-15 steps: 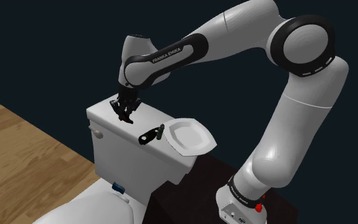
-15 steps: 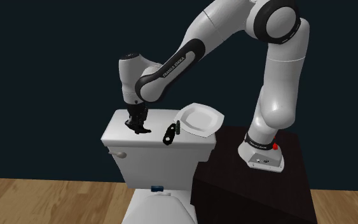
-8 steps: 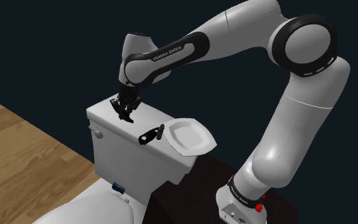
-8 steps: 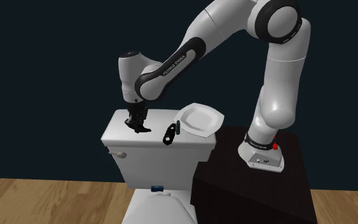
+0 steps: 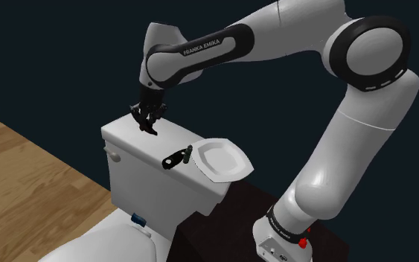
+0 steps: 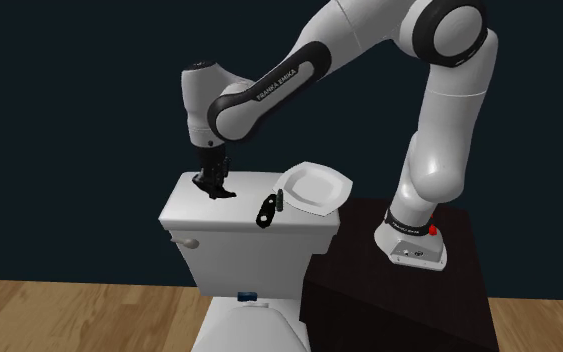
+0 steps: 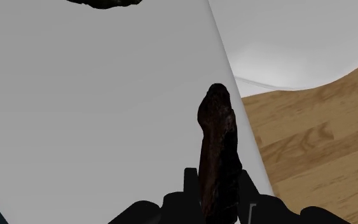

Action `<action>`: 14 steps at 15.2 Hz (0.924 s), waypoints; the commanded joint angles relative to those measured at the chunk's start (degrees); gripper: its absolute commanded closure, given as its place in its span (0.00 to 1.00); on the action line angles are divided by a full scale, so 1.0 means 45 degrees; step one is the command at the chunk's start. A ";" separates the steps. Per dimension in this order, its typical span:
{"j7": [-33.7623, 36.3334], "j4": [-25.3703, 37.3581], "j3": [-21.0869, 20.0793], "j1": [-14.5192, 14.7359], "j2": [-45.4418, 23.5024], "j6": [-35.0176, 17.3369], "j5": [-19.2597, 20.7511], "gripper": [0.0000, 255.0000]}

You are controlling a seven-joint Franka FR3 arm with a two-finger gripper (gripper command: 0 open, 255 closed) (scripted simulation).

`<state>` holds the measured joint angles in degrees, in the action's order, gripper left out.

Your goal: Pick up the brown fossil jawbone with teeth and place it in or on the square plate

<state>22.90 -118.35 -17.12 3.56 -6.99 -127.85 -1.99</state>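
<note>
Wrist view: end effector (image 7: 215, 186) closed on the brown jawbone (image 7: 217, 127), which stands up between the two fingers, clear of the white toilet tank lid (image 7: 95, 114). Compared with half a second ago, the hand has risen off the lid. The lift is under way; the carry to the square plate (image 5: 219, 158), at the lid's end toward the shoulder view's right, remains. A small dark object (image 5: 176, 157) lies just beside the plate, on the likely path. Teeth not discernible; that object's identity is unclear.
</note>
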 commanded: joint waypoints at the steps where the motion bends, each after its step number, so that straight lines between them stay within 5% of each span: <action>1: -0.0003 0.0154 -0.0014 -0.0003 0.0171 0.0324 -0.0052 1.00; 7: -0.0047 0.0713 -0.0018 -0.0034 0.0597 0.1293 -0.0176 1.00; 14: -0.1567 -0.3158 0.0457 -0.0388 0.4014 0.0820 -0.1351 1.00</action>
<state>16.86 -130.14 -15.45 1.94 8.72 -124.12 -7.34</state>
